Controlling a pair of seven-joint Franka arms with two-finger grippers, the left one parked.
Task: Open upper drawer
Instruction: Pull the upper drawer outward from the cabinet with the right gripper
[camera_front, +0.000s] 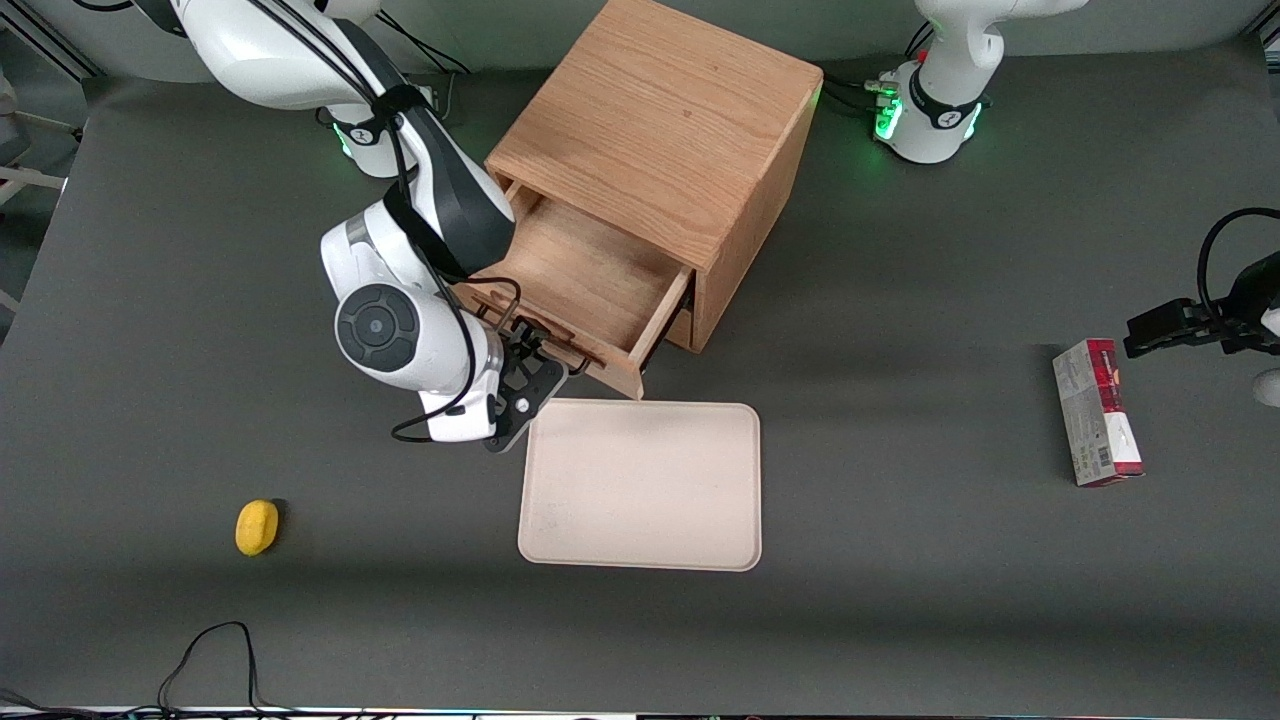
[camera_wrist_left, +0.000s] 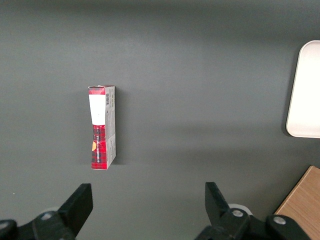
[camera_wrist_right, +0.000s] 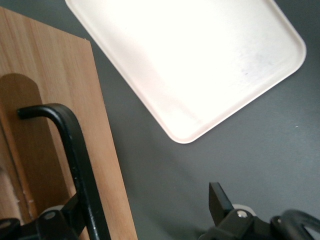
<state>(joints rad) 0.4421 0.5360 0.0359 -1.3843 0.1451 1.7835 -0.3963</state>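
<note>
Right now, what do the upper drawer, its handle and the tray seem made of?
Upper drawer: light wood, grain visible, matte. Handle: probably black metal, smooth with slight sheen. Tray: likely plastic, pale beige, smooth, rounded corners. The gripper is at the handle, open around it.

White arm (camera_front: 405, 320), black tool (camera_front: 520, 385) (cables ext.).

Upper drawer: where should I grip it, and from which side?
Grip the long black metal bar handle mid-span, from in front of the light oak upper drawer: the bar stands off the flat front, leaving finger room. The open gripper straddles it.
</note>
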